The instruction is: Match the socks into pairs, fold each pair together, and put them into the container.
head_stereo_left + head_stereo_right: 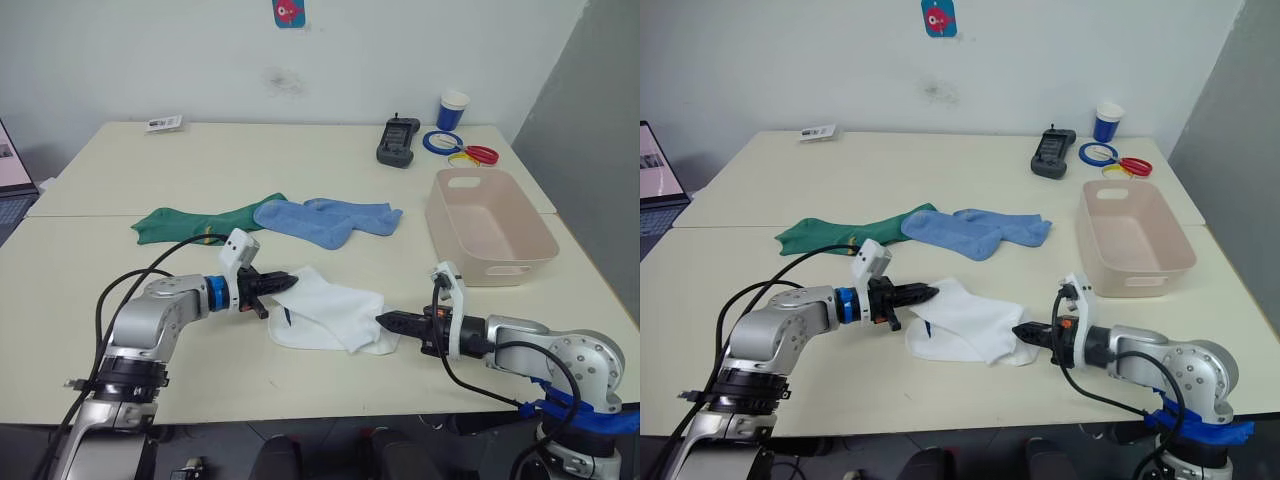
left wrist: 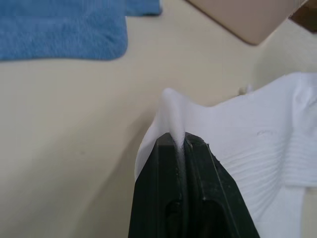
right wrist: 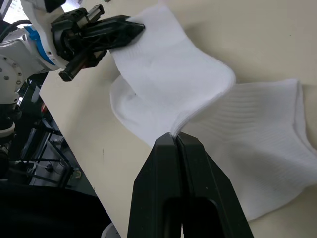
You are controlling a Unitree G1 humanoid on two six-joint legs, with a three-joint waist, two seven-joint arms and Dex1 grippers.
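Two white socks (image 1: 330,315) lie stacked near the table's front edge. My left gripper (image 1: 292,282) is shut on the upper sock's left edge (image 2: 171,116). On the right side, my right gripper (image 1: 384,321) is shut on that same sock's edge (image 3: 174,130), which lifts off the lower sock (image 3: 267,148). Behind them lie two light blue socks (image 1: 330,220) and dark green socks (image 1: 195,220) with yellow marks. The pale pink container (image 1: 488,224) stands empty at the right.
At the back right stand a black device (image 1: 399,141), a blue-and-white cup (image 1: 452,110), a blue tape ring (image 1: 441,142) and a red ring (image 1: 480,154). A small card (image 1: 163,123) lies at the back left.
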